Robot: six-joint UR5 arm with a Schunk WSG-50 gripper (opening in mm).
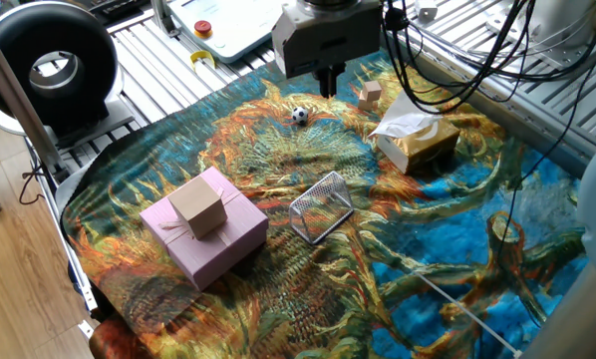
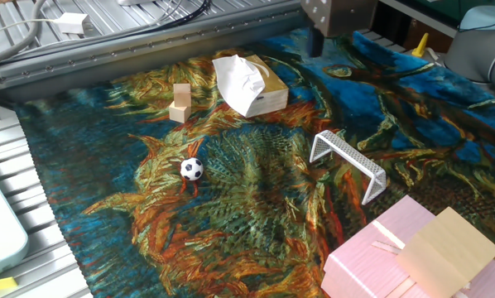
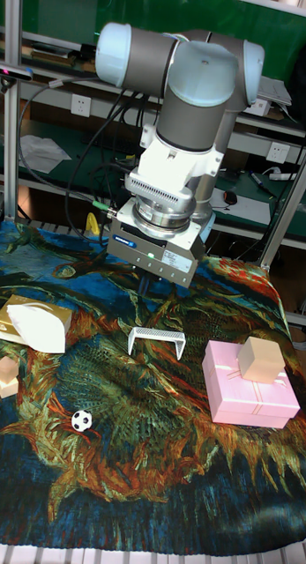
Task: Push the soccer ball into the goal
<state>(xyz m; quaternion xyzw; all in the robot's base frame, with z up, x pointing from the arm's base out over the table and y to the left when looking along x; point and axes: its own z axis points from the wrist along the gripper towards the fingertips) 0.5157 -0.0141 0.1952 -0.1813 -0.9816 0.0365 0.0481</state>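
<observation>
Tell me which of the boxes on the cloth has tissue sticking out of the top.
The gold-tan tissue box, near the small wooden cube. White tissue pokes from its top. The pink gift box and the small cardboard box on it are closed.

A sunflower-patterned cloth [image 1: 278, 289] covered the slatted aluminium tabletop [image 1: 153, 60]. Wooden floor [image 1: 19, 289] lay at the left. Behind stood a green wall [image 3: 47, 22] with white sockets [image 3: 79, 106].
</observation>
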